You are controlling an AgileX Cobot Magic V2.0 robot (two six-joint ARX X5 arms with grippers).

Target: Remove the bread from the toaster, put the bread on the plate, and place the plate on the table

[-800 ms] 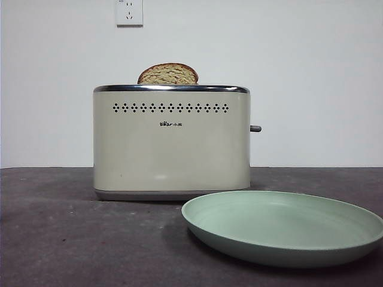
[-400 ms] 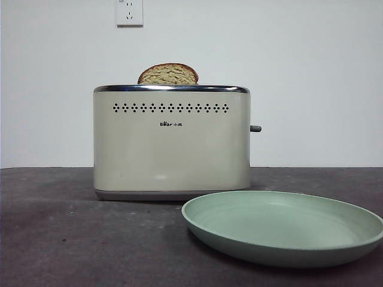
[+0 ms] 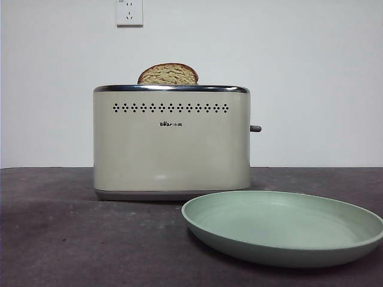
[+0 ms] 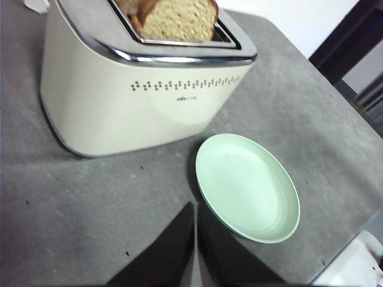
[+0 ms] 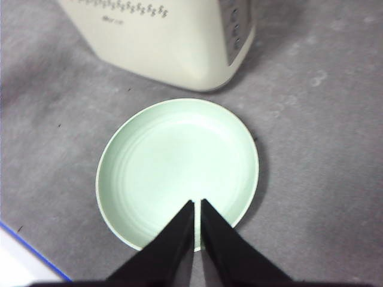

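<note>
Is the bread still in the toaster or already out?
In: the bread stands in the toaster slot, only its domed top showing.

The cream-beige toaster [image 3: 172,140] stands upright on the dark grey surface [image 3: 72,239], with the speckled tan bread [image 3: 168,74] upright in its slot, the brown-crusted dome showing above the chrome rim. The pale mint-green plate [image 3: 335,254] lies flat and empty just in front of the toaster, toward its lever end.
</note>
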